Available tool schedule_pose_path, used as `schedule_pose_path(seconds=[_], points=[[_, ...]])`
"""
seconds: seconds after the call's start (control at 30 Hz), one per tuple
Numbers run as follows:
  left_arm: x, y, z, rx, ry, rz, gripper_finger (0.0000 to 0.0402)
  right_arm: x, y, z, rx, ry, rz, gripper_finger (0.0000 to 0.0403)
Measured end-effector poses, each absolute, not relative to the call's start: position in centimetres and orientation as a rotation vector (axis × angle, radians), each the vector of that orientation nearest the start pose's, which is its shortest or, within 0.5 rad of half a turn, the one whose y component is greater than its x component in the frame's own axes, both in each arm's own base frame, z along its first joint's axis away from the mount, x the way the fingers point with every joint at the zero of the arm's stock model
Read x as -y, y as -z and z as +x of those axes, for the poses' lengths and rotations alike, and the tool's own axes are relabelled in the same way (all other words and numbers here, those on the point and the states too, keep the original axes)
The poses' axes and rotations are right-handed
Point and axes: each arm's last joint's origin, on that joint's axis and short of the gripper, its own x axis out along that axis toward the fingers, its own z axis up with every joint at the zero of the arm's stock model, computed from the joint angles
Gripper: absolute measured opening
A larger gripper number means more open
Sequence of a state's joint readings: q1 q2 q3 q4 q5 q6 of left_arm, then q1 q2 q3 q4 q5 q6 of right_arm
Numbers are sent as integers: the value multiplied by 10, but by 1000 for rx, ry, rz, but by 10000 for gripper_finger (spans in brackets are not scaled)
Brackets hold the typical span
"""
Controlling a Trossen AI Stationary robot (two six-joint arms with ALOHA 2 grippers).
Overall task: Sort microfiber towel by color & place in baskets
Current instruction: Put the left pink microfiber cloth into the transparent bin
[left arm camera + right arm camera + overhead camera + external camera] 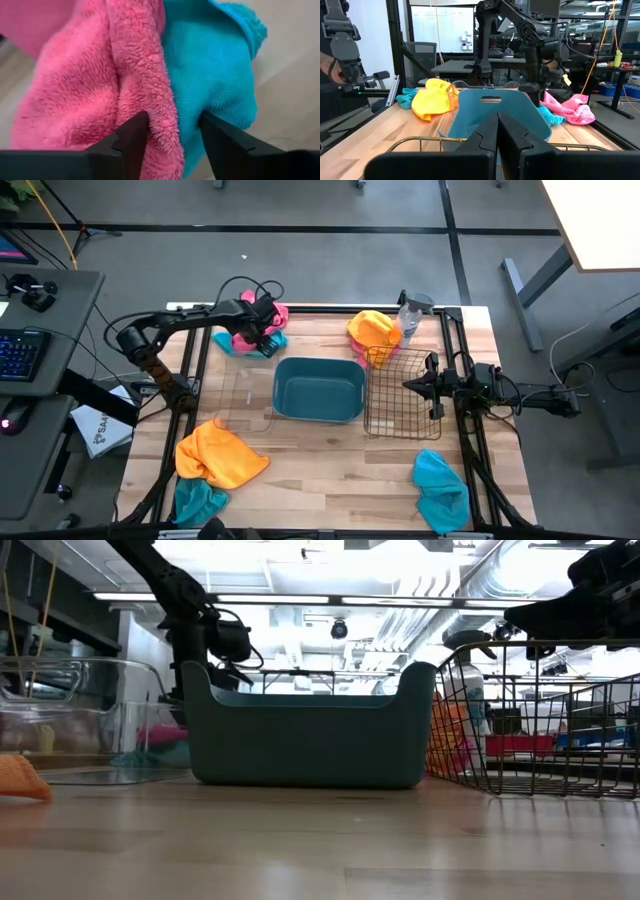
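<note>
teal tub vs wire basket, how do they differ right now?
The teal tub has solid walls with rounded corners; the wire basket is open mesh with rounded corners. The tub sits mid-table between the clear box and the basket; the right gripper hangs over the basket. Neither shows a towel inside.

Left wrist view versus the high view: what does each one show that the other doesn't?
Only the left wrist view shows the left end effector open, fingers astride a fold of the pink towel, right where it meets a blue towel. Only the high view shows the teal tub, wire basket, clear box, spray bottle, the other towels, and the right end effector shut over the wire basket. Both show the pink and blue towels.
</note>
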State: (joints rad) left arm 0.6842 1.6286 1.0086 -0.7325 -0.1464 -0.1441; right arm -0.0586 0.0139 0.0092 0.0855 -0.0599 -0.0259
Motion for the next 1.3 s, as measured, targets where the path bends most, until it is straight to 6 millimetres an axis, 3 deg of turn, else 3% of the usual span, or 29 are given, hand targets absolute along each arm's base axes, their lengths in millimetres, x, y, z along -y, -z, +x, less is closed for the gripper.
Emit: schedule_pose_path(seconds=[0.23,0.6,0.73,0.9,1.17,1.3], points=[[-188,-193,220,-1266,-815,-411,16,4,-174,98,81,0,-31,0],[-183,-260,215,-1070,-832,-369,5,4,-174,98,81,0,-31,0],[-179,-271,210,-1025,-828,-367,5,4,-174,98,81,0,-31,0],[-180,-265,213,-1035,-812,-407,5,4,-174,98,80,0,-31,0],[-181,-212,217,-1211,-766,-524,10,4,-174,98,81,0,-31,0],[-181,-200,218,-1274,-748,-525,27,4,-174,98,81,0,-31,0]])
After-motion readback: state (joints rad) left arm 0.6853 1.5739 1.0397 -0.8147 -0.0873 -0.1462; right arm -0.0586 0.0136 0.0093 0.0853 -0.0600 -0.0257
